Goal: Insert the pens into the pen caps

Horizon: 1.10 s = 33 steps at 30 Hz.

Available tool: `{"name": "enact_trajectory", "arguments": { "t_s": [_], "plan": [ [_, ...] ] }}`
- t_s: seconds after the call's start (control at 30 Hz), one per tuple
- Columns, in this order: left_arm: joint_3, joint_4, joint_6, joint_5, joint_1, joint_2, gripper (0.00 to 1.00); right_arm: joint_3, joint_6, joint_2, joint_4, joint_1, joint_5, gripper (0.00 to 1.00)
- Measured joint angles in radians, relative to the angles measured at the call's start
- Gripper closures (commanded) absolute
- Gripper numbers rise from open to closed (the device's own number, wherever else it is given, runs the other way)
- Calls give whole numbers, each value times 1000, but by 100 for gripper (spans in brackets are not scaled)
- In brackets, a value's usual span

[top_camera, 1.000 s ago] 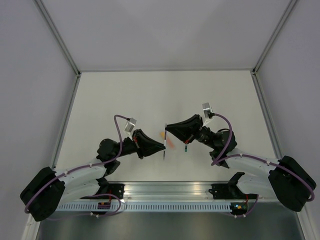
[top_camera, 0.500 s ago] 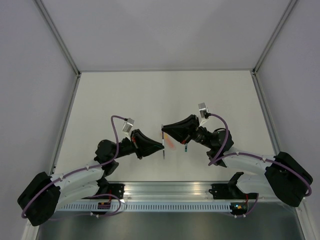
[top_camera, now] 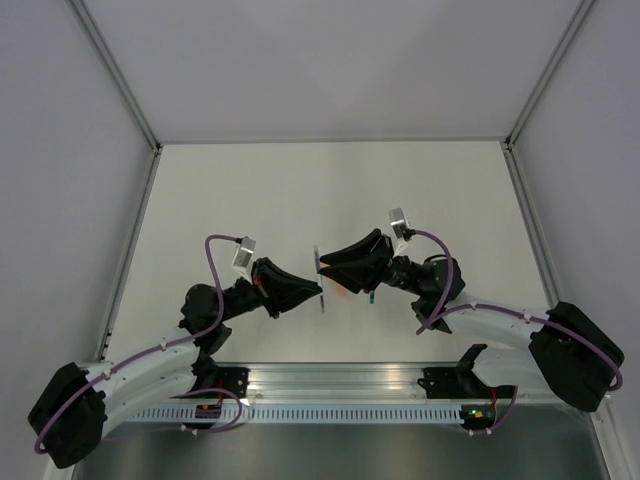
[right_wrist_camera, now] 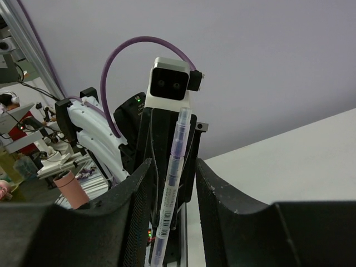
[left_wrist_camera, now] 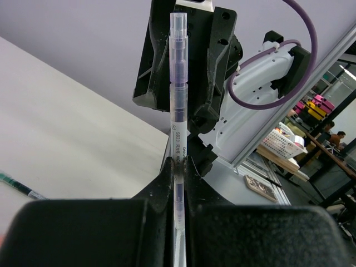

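My left gripper (top_camera: 312, 290) (left_wrist_camera: 179, 167) is shut on the thin silver-grey pen (top_camera: 320, 282) (left_wrist_camera: 178, 105) and holds it above the table. A translucent grey cap section (left_wrist_camera: 178, 33) sits at its far end. My right gripper (top_camera: 324, 264) (right_wrist_camera: 172, 167) is open; its fingers stand either side of that pen (right_wrist_camera: 173, 178) without touching it. The pink-orange marker (top_camera: 341, 287) lies on the table under the grippers, partly hidden. The dark-and-green pen (top_camera: 371, 295) (left_wrist_camera: 16, 186) lies beside it. I see no green or yellow-orange cap.
The white table (top_camera: 250, 200) has grey walls on three sides. A metal rail (top_camera: 330, 385) runs along the near edge between the arm bases.
The right gripper has moved left, so its fingers now flank the far end of the held pen. The left arm has drawn back to the left, still gripping the pen.
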Motion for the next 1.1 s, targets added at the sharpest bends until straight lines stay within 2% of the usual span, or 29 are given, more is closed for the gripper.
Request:
{"name": "enact_trajectory", "arguments": {
  "t_s": [0.23,0.63,0.8,0.87,0.9,1.0,1.03,1.07,1.1],
  "plan": [
    [0,-21,11,-1,0,-5,98,28,0,29,-9,5,-34,56],
    [0,-79,37,-14,0,-68,98,90,-27,69,-113,54,-71,62],
    [0,-126,58,-31,0,-125,98,96,-43,73,-145,69,-77,73],
    [0,-140,65,-40,0,-139,98,98,-47,75,-151,74,-77,86],
    [0,-150,72,-45,0,-143,98,99,-45,75,-153,77,-77,100],
    [0,-158,84,-51,0,-146,97,101,-42,75,-163,79,-67,100],
    [0,-162,86,-51,0,-148,93,101,-43,75,-166,79,-64,100],
    [0,-170,87,-52,0,-150,79,101,-43,75,-168,79,-61,100],
    [2,-179,92,-53,0,-152,72,101,-45,74,-174,79,-56,100]
  ]
}}
